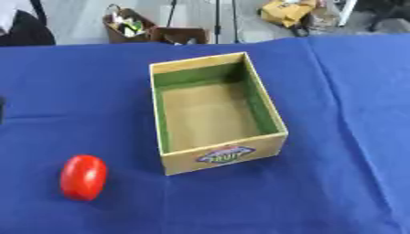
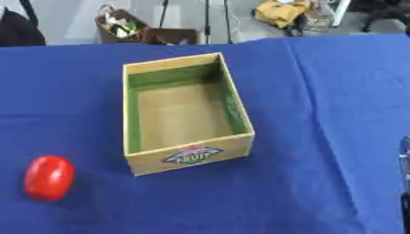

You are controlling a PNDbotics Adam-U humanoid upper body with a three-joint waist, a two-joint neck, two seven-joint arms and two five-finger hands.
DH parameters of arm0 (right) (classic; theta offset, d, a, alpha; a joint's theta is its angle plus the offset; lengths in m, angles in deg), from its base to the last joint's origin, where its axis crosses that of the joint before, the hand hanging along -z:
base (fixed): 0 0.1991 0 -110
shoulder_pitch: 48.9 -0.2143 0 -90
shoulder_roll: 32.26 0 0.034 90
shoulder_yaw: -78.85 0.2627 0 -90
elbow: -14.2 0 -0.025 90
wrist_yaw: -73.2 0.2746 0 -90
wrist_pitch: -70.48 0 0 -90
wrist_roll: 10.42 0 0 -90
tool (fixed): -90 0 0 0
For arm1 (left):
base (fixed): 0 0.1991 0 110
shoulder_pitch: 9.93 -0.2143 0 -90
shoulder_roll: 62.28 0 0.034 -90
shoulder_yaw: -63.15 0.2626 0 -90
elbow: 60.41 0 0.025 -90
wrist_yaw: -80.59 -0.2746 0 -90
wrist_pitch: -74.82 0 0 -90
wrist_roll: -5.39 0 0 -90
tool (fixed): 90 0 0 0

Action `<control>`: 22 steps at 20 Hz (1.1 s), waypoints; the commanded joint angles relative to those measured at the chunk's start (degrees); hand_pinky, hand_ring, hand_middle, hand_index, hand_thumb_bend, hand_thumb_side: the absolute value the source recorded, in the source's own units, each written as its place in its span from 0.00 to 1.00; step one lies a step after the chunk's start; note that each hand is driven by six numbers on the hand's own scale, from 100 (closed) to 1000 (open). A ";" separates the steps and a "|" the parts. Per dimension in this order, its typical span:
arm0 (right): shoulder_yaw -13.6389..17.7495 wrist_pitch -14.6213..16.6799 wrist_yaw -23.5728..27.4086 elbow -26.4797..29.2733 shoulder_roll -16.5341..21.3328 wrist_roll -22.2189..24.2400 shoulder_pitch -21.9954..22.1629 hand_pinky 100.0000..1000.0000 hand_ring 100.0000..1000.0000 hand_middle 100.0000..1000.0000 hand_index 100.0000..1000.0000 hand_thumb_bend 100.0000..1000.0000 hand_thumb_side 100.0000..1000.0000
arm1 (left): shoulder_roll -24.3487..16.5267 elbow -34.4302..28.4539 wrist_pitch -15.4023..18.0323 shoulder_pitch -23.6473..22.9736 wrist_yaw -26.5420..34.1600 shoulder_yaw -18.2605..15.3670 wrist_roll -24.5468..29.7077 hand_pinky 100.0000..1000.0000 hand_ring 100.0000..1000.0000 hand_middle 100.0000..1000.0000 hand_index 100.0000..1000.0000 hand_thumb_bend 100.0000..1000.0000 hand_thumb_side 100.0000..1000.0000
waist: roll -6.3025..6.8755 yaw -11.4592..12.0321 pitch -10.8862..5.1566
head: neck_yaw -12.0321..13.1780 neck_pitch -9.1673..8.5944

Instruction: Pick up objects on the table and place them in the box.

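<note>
A red oval object (image 1: 83, 177) lies on the blue tablecloth, near the front left. To its right stands an open wooden box (image 1: 222, 157) with green inner walls and a label on its near side; nothing lies inside it. A dark sliver of my left hand (image 1: 2, 109) shows at the left edge of the left eye view, well apart from the red object. A grey-black sliver of my right hand (image 2: 405, 183) shows at the right edge of the right eye view, far from the box. Neither hand touches anything.
The blue-covered table (image 1: 344, 137) fills most of the view. Beyond its far edge stand a brown basket (image 1: 126, 25), a cardboard box (image 1: 180, 34), stand legs and a yellow bag (image 1: 287, 11) on the floor.
</note>
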 commanded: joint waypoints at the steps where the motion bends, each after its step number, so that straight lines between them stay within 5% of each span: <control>1: 0.33 -0.05 0.09 0.92 1.04 0.05 -0.36 0.66 0.68 0.58 0.73 0.00 0.78 | -6.48 -1.08 -1.09 1.64 -7.23 -0.86 1.45 0.01 0.31 0.34 0.67 0.00 0.76 | 0.17 0.07 -1.33 | 0.00 0.34; 5: 0.07 -0.11 0.15 0.92 1.27 0.31 -0.26 0.66 0.68 0.58 0.73 0.00 0.78 | -17.45 -1.08 -2.65 4.46 -23.72 2.25 10.98 0.08 0.41 0.48 0.81 0.00 0.77 | 0.55 -0.29 -1.61 | 0.09 0.63; 9: -0.13 -0.11 0.23 0.92 1.47 0.54 -0.22 0.66 0.68 0.58 0.73 0.00 0.78 | -27.43 -1.07 -1.73 8.10 -34.64 6.89 28.06 0.22 0.54 0.63 0.93 0.00 0.80 | 0.80 -0.58 -1.85 | 0.34 0.79; 16: -0.55 -0.11 0.48 0.92 1.53 1.06 -0.29 0.66 0.68 0.58 0.72 0.00 0.78 | -36.28 0.42 -1.75 14.00 -36.95 14.37 50.50 0.42 0.70 0.77 1.00 0.00 0.90 | 0.99 -0.96 -2.18 | 1.87 2.36; 19: -0.67 -0.12 0.54 0.92 1.56 1.25 -0.29 0.66 0.68 0.58 0.72 0.00 0.78 | -38.05 0.99 -2.50 15.37 -35.01 17.34 57.36 0.47 0.72 0.78 1.00 0.21 0.92 | 1.09 -1.11 -2.21 | 2.18 2.44; 22: -0.76 -0.14 0.56 0.92 1.57 1.40 -0.30 0.66 0.68 0.58 0.72 0.00 0.78 | -39.47 1.96 -2.27 15.21 -34.56 19.74 58.62 0.51 0.75 0.81 1.00 0.50 0.91 | 1.21 -1.19 -2.14 | 2.32 2.06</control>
